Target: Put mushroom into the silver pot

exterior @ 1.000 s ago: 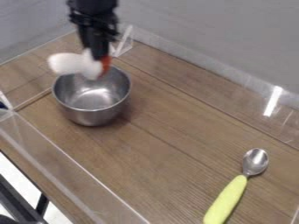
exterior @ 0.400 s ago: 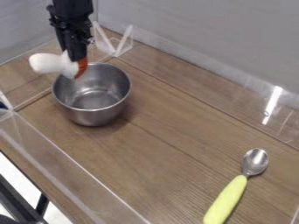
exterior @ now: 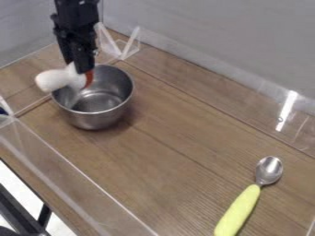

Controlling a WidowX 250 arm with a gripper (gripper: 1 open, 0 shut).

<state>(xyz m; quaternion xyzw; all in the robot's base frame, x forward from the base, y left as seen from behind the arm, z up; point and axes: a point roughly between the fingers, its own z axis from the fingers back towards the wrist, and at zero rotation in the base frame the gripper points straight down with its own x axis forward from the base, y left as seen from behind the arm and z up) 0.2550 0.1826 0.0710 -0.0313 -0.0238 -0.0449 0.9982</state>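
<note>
Most of the job looks done: mushroom (exterior: 57,79) hangs at the left rim of the silver pot (exterior: 96,97), seemingly still pinched by the pincer (exterior: 81,72), though I can't tell for sure, so dropping it in remains.

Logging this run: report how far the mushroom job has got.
Done: the mushroom has been picked up and brought to the silver pot. In hand: the gripper holds it at the pot's left rim, white stem sticking out over the edge. Left: release it inside and withdraw.
</note>
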